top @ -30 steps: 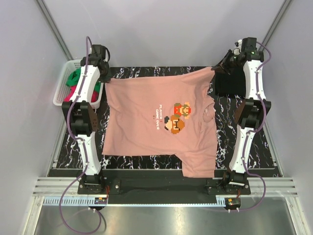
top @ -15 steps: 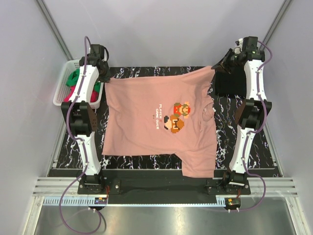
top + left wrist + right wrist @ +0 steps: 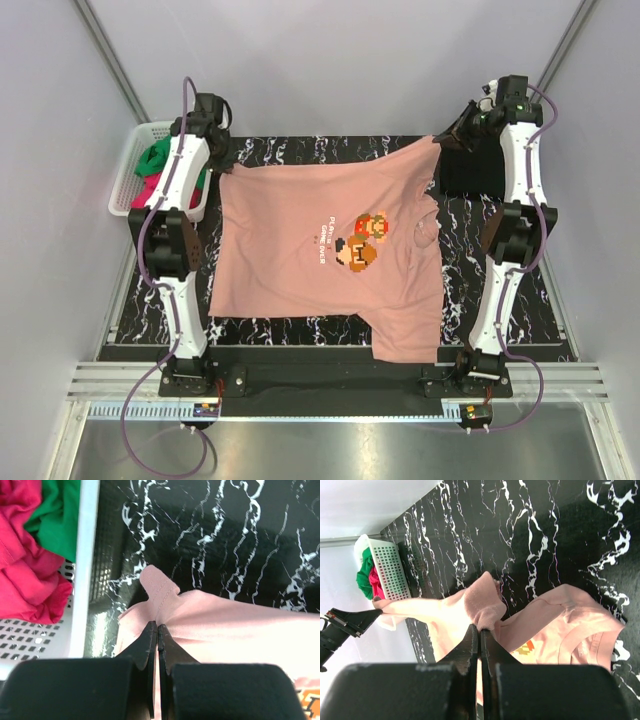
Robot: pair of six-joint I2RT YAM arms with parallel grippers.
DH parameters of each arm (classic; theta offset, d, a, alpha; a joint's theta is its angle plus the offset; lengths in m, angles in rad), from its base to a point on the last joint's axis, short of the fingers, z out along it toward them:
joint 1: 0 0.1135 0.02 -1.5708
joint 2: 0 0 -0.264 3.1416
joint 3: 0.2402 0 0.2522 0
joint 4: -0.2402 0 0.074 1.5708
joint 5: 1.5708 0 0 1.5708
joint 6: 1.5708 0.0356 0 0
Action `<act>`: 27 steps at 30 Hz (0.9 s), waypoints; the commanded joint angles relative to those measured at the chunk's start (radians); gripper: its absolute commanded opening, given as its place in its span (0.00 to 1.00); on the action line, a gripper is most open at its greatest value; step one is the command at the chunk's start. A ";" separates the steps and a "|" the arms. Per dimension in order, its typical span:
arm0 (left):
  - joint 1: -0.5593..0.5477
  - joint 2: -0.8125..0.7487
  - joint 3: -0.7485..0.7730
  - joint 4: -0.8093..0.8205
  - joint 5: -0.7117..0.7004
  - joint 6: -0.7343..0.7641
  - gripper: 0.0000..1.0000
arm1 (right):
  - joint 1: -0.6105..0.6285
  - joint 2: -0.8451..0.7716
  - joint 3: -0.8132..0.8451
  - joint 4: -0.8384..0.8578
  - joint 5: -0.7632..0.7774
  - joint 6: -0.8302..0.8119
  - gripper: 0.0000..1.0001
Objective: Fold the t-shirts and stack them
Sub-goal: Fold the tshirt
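The salmon-pink t-shirt point(image 3: 320, 250) is lying print side up across the middle of the tabletop point(image 3: 330, 148), and one part of it is hanging over the near edge, toward the right. Farther away, the cloth is rising to its two far corners. The left pincer point(image 3: 156, 626) is pinching the far left corner tightly, and the right pincer point(image 3: 480, 628) is clamping the far right one. I think they are stretching this edge to flatten the shirt before folding. At the far left corner a white basket point(image 3: 122, 190) is holding a green t-shirt point(image 3: 153, 158) and a magenta-red t-shirt point(image 3: 146, 190), close to the left pincer. At the far right a black t-shirt point(image 3: 470, 172) is lying just beside the pink cloth, so the fold should avoid it.
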 commanded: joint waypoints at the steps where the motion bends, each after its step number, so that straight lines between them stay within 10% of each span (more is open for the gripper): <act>1: -0.001 -0.053 0.063 -0.021 -0.035 0.008 0.00 | -0.013 -0.113 -0.028 0.022 -0.005 -0.005 0.00; 27: -0.014 -0.185 -0.192 -0.063 -0.069 -0.012 0.00 | 0.062 -0.273 -0.305 0.005 0.066 -0.058 0.00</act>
